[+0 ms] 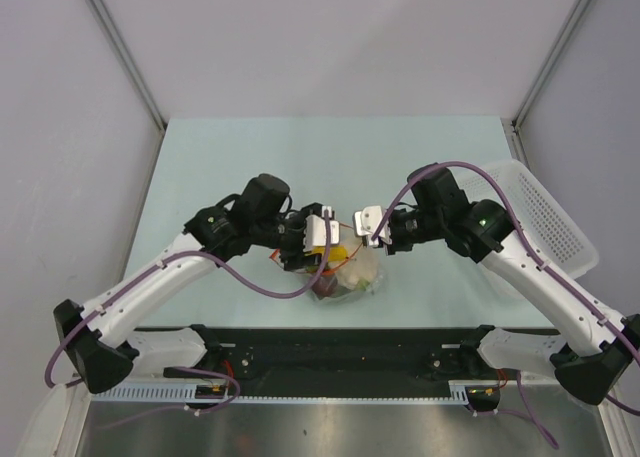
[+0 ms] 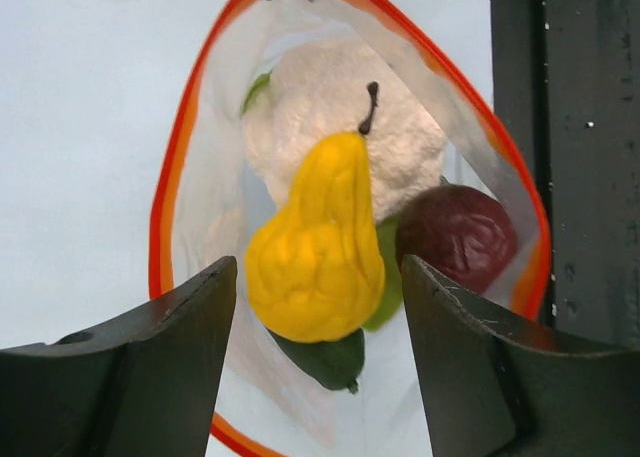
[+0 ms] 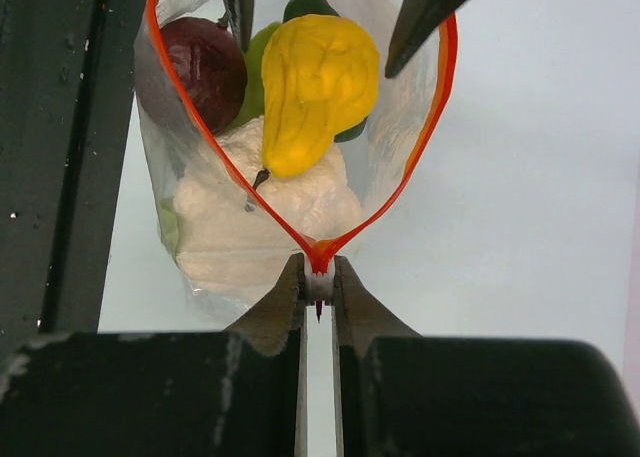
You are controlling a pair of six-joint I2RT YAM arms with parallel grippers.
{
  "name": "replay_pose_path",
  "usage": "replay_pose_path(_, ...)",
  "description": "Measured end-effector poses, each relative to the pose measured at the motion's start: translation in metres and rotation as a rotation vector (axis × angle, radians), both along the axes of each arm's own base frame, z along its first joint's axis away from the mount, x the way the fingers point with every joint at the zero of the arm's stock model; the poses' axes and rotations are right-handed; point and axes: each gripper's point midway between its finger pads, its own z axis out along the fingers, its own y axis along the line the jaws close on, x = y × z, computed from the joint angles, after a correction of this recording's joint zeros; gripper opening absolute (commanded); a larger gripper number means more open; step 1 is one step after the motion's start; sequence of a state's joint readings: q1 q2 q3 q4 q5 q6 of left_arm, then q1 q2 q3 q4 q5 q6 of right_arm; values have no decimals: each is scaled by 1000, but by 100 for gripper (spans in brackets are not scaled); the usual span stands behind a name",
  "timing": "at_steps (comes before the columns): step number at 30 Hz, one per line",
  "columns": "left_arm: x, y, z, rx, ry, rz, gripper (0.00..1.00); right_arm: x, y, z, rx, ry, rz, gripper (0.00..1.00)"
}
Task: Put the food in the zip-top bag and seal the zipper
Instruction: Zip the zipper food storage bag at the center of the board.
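The clear zip-top bag point(image 1: 348, 280) lies between my two grippers with its mouth spread wide. Its orange-red zipper point(image 2: 163, 207) rings the opening. Inside show the food pieces: a yellow pear point(image 2: 315, 252) on top, a cream cauliflower point(image 2: 330, 107), a dark red round piece point(image 2: 455, 232), a lime green piece point(image 2: 388, 292) and a dark green one point(image 2: 325, 362). My left gripper point(image 2: 318, 267) hangs open over the mouth, its fingers either side of the pear, apart from it. My right gripper point(image 3: 319, 277) is shut on the zipper's end point(image 3: 319, 255), where a white slider sits.
A white perforated basket point(image 1: 548, 217) stands at the right, under my right arm. The black mounting rail point(image 1: 340, 355) runs along the near edge, close to the bag. Grey walls enclose the pale table point(image 1: 250, 157) at the back and sides.
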State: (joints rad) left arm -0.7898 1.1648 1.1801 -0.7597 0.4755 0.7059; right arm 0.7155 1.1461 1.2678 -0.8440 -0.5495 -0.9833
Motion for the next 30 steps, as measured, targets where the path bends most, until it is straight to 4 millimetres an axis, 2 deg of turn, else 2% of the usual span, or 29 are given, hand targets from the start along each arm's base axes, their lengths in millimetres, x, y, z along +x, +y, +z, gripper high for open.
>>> replay_pose_path(6,10,-13,-17,32,-7,-33,68,-1,-1,1,0,-5,3,0)
replay_pose_path(7,9,-14,-21,42,-6,-42,64,-1,-1,1,0,-6,3,0)
replay_pose_path(8,8,-15,-25,52,-9,-51,48,-1,-1,1,0,-5,3,0)
replay_pose_path(10,7,-16,-28,66,-20,-70,34,-2,-2,1,-2,-4,2,0)
replay_pose_path(11,7,-16,-29,69,-24,-73,24,-2,-2,0,-3,-2,3,0)
replay_pose_path(14,4,-12,-30,90,-13,-70,10,-2,-2,1,-2,-3,3,0)
replay_pose_path(18,-6,-2,-20,124,25,-74,1,-3,-3,2,1,-6,2,0)
replay_pose_path(21,-14,4,-15,144,61,-77,3,-3,-4,3,1,-7,0,0)
replay_pose_path(24,-22,10,-27,178,120,-68,9,-4,-5,3,1,-6,-1,0)
replay_pose_path(27,-24,11,-46,205,176,-39,19,-5,-5,3,2,-3,-1,0)
replay_pose_path(28,-21,8,-49,205,185,-23,28,-5,-5,2,0,1,0,0)
replay_pose_path(30,-14,3,-53,197,191,11,39,-5,-5,2,0,2,-2,0)
